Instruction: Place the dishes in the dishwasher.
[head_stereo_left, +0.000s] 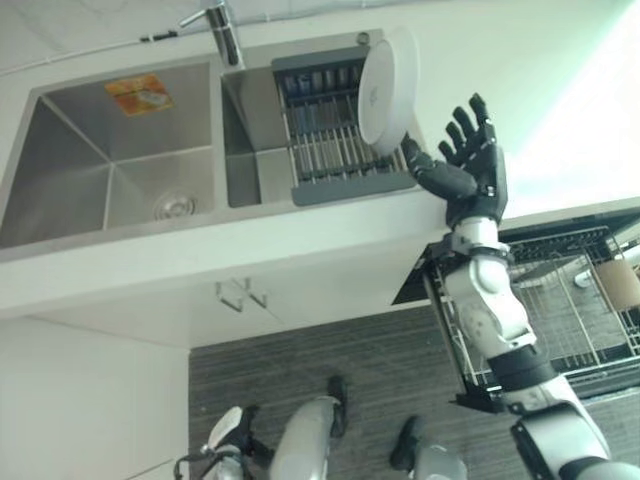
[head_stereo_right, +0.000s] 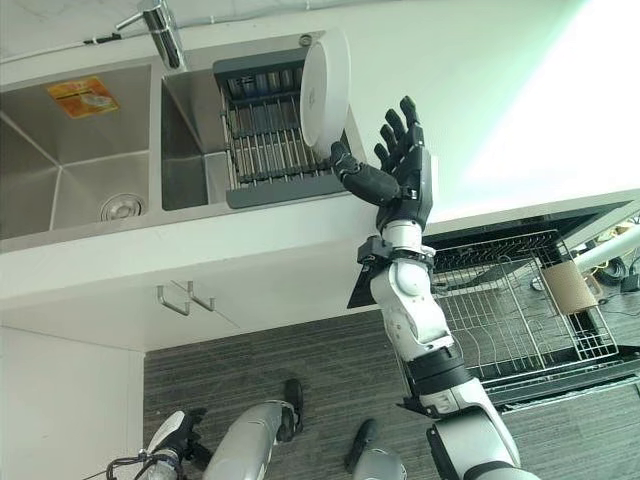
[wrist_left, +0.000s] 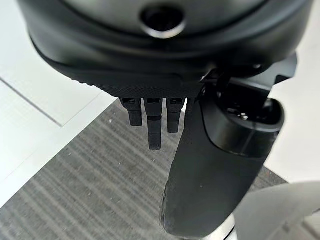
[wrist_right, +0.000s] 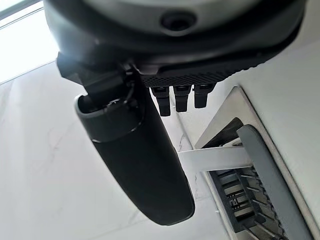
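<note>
A white plate (head_stereo_left: 388, 88) stands on edge at the right end of a grey drying rack (head_stereo_left: 330, 140) set in the sink's small basin. My right hand (head_stereo_left: 475, 165) is raised just right of the plate and open, with its fingers spread over the counter. Its thumb (head_stereo_right: 362, 178) reaches toward the plate's lower rim, close to it or just touching. In the right wrist view the plate's edge (wrist_right: 215, 159) shows past the thumb (wrist_right: 135, 160). My left hand (wrist_left: 154, 125) hangs low over the floor, fingers straight and holding nothing.
A steel sink (head_stereo_left: 110, 170) with a faucet (head_stereo_left: 222, 30) lies left of the rack. Below the counter at the right, the dishwasher's wire rack (head_stereo_left: 590, 320) is pulled out, with a brown cup (head_stereo_left: 620, 283) in it. Silver cabinet handles (head_stereo_left: 240, 295) sit under the counter.
</note>
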